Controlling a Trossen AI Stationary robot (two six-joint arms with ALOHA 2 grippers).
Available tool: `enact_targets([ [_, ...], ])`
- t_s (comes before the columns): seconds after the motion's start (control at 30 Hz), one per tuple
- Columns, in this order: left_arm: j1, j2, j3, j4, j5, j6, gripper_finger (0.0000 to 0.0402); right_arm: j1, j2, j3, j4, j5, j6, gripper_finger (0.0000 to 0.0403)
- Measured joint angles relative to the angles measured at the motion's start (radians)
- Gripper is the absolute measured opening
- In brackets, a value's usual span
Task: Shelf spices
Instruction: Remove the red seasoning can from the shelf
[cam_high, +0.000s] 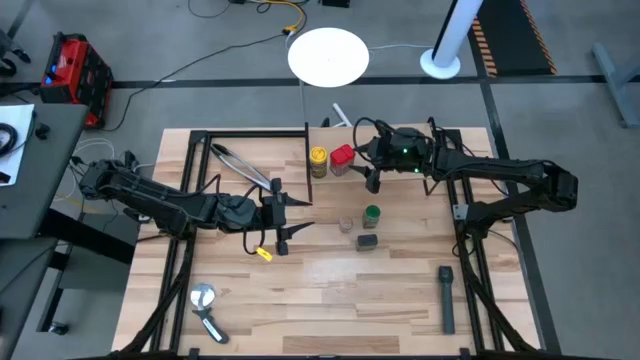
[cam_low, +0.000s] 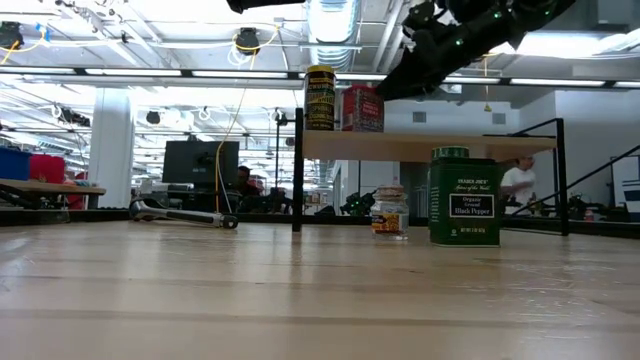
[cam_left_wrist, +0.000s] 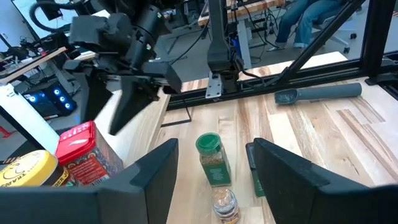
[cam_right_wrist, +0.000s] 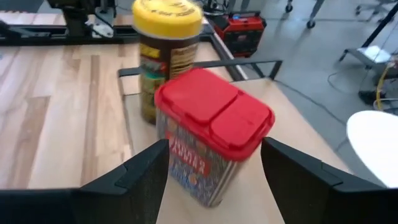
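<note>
The shelf (cam_high: 400, 170) stands at the table's far side. On its board rest a yellow-lidded jar (cam_high: 318, 157) and a red-lidded tin (cam_right_wrist: 211, 137), upright and side by side. My right gripper (cam_high: 368, 172) hovers open just right of the red tin, one finger on each side of it in the right wrist view, apparently not touching. A green-lidded jar (cam_left_wrist: 211, 158), a small clear jar (cam_left_wrist: 225, 205) and a dark tin (cam_high: 367, 241) stand on the tabletop at mid-table. My left gripper (cam_high: 298, 215) is open to their left, pointing at them.
Metal tongs (cam_high: 240, 165) lie at the far left. A long black tool (cam_high: 446, 298) lies near the right front. A round-headed metal tool (cam_high: 205, 305) lies at the left front, and a small yellow tag hangs from my left gripper's cable. Black shelf uprights (cam_low: 297, 170) rise from the table.
</note>
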Motion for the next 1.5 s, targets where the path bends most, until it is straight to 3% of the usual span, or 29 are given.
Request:
enact_targets([
  [0.7,0.0,0.0,0.0,-0.026,-0.001,0.023,0.0201,0.116,-0.02,0.0,-0.126,0.005,0.101,0.0255],
  [1.03,0.004,0.0,0.0,-0.023,-0.001,0.13,0.0201,0.108,-0.11,0.0,-0.054,0.201,-0.058,0.0255],
  [1.2,0.036,0.0,0.0,0.037,0.002,0.203,0.0201,0.065,-0.116,0.023,-0.087,0.07,-0.07,0.0255],
  [1.4,0.077,0.0,0.0,0.113,0.156,0.192,0.0201,0.034,-0.107,0.023,-0.069,-0.003,-0.104,0.0255],
  [1.5,0.078,0.0,0.0,0.117,0.183,0.17,0.0201,0.025,-0.104,0.024,-0.046,-0.079,-0.107,0.0255],
])
